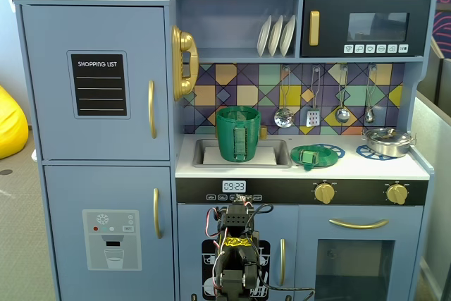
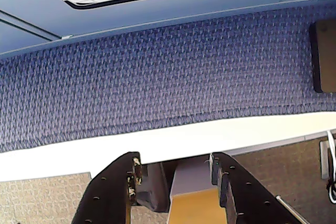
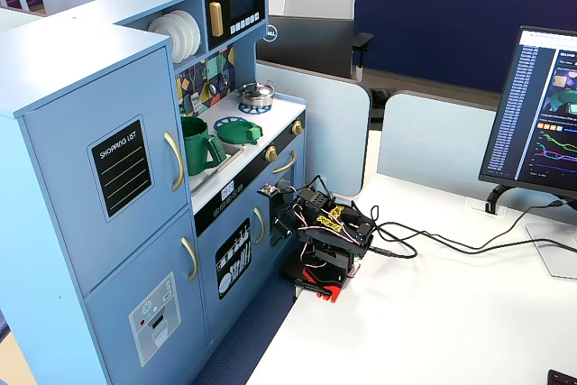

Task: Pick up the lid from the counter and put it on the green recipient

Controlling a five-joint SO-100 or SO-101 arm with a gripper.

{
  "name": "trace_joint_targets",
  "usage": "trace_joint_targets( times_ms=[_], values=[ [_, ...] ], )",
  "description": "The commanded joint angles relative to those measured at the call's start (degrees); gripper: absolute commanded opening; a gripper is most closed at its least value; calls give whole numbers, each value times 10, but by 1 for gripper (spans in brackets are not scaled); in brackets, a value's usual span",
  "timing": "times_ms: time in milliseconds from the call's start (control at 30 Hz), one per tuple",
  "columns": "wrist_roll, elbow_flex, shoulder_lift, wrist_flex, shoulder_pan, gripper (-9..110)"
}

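Observation:
The lid (image 1: 312, 156) is a flat round green disc with a small knob, lying on the white counter to the right of the sink; it also shows in the other fixed view (image 3: 239, 132). The green recipient (image 1: 238, 134) is a tall ribbed cylinder with a slotted handle strip, standing in the sink (image 3: 196, 144). My arm (image 1: 236, 244) sits folded low in front of the kitchen, well below the counter. In the wrist view my gripper (image 2: 175, 159) is open and empty, aimed down at the white table edge and blue carpet.
A steel pot (image 1: 387, 140) stands on the right burner. Utensils (image 1: 313, 114) hang on the back wall above the counter. The arm's base (image 3: 317, 277) is at the edge of a white table (image 3: 433, 313) with cables and a monitor (image 3: 541, 114).

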Motion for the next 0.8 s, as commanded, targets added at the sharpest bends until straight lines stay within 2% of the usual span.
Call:
trace_joint_targets(
  times_ms=[0,300,400,533,600,767],
  values=[
    [-1,9,-4,99,17,0],
    [-9,9,-4,98,16,0],
    [-3,3,-4,40,40,0],
    [-8,-104,-91,-177,133,3],
    [-55,-200,-171,-280,201,7],
    [-39,-371,-303,-529,307,32]
  ],
)
